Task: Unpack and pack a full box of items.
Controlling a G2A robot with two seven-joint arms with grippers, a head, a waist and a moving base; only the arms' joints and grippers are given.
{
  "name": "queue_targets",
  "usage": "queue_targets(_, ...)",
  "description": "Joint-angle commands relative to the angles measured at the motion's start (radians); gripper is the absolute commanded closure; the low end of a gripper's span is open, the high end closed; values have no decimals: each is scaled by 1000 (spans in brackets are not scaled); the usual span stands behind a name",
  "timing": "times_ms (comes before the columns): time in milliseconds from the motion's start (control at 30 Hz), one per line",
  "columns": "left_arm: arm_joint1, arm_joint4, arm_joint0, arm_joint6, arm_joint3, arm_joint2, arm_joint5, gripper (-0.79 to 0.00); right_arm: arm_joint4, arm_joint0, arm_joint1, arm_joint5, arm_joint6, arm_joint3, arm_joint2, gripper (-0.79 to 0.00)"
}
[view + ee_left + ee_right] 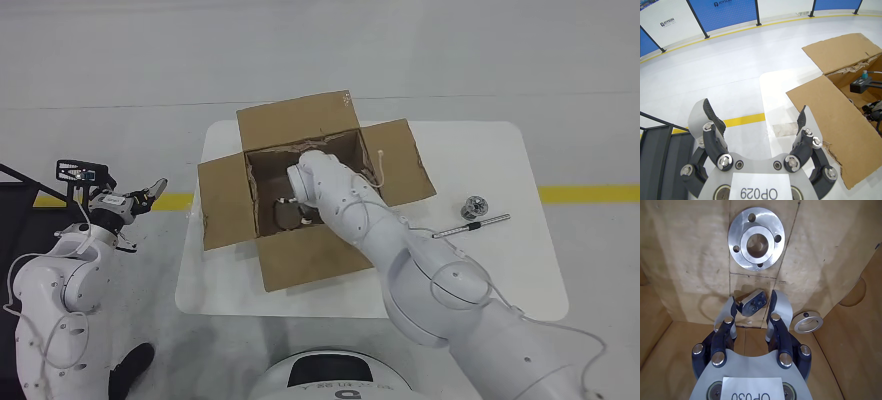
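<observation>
Right wrist view: flange [756,238], collar [807,322], block [753,305] inside box [674,260]

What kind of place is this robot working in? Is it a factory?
Probably a workshop or robot test hall, not a home. The wide pale floor has a painted yellow line, blue panels stand on black posts behind, and the cardboard box holds metal machine parts like a round flange.

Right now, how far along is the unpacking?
Done: a rod and a small round metal part lie on the table. In hand: the open right gripper straddles a metal block in the box. To go: a flange and a ring inside, then repacking.
</observation>
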Motion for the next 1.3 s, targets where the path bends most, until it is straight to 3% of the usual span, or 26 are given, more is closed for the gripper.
queue_targets(0, 0, 0, 0, 0, 0, 0, 0, -785, -12, 1, -3, 33, -3, 14, -2, -302)
queue_targets(100, 0, 0, 0, 0, 0, 0, 0, -785, -14, 1, -7, 22, -5, 17, 1, -114)
queue_targets(133, 0, 0, 0, 0, 0, 0, 0, -785, -16, 2, -9, 26, -5, 20, 1, 0)
queue_targets(500, 0, 0, 0, 0, 0, 0, 0, -785, -32, 14, -12, 74, -107, -27, 20, 0)
queue_targets(733, 0, 0, 0, 0, 0, 0, 0, -785, -64, -17, 20, 204, -284, -156, 55, 0)
queue_targets(900, 0, 0, 0, 0, 0, 0, 0, -785, -163, -140, 90, 378, -414, -450, 97, 0)
queue_targets(1033, 0, 0, 0, 0, 0, 0, 0, -785, -368, -303, 194, 509, -340, -803, 156, 0)
queue_targets(1200, 0, 0, 0, 0, 0, 0, 0, -785, -659, -548, 321, 486, -168, -1234, 302, 0)
queue_targets(1267, 0, 0, 0, 0, 0, 0, 0, -785, -670, -564, 327, 476, -159, -1261, 313, 0)
